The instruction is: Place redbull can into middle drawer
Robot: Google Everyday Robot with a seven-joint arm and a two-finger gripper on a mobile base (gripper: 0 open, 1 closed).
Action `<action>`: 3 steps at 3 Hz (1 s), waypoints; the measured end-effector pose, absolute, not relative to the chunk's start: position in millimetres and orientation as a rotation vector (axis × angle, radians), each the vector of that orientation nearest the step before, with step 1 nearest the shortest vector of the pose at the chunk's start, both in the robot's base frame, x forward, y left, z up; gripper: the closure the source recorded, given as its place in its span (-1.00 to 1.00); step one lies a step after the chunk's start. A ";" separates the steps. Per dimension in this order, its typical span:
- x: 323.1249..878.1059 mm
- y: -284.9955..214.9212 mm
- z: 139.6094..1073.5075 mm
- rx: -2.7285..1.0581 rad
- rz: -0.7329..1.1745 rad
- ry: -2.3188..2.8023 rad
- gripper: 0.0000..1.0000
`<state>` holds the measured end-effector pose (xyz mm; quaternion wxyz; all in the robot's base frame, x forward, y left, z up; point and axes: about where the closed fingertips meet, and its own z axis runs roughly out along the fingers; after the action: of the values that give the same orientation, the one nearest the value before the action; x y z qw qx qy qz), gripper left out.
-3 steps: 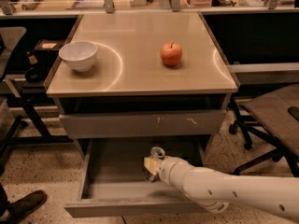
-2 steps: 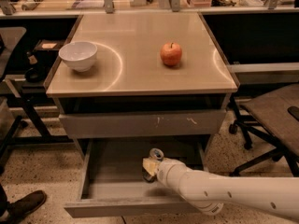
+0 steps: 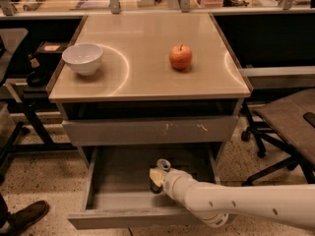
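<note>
The middle drawer (image 3: 114, 183) stands pulled open under the tabletop (image 3: 147, 77), its plain grey front panel toward the camera and its grey floor and side walls in sight. The white arm (image 3: 246, 205) reaches in from the lower right corner over the drawer's front right part. Its gripper (image 3: 157, 177) sits low inside, near the middle of the drawer floor, about halfway between the side walls. The fingers are closed on the redbull can (image 3: 163, 164), which stands roughly upright between them. Its shiny pull-tab top shows above a pale yellowish finger, and its dark lower part sits at or just above the floor; I cannot tell whether it touches. No brand lettering on the can can be read from here. Above the open drawer, the shut drawer front (image 3: 150, 130) carries white scratch marks right of its middle. On the tabletop, a white bowl (image 3: 82, 58) sits near the left edge and a red apple (image 3: 180, 56) sits right of centre, well apart from the bowl. An office chair (image 3: 290, 124) stands beside the right edge, and a brown shoe (image 3: 27, 215) rests on the floor at lower left.
</note>
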<state>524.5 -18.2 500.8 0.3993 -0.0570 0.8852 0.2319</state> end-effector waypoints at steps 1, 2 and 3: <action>530.6 -21.6 485.9 -0.134 0.563 2.251 1.00; 535.5 -26.9 474.2 -0.146 0.514 2.262 1.00; 539.7 -34.6 464.2 -0.156 0.455 2.269 1.00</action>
<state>539.7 -34.6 464.2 0.3996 -0.0616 0.8967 0.1800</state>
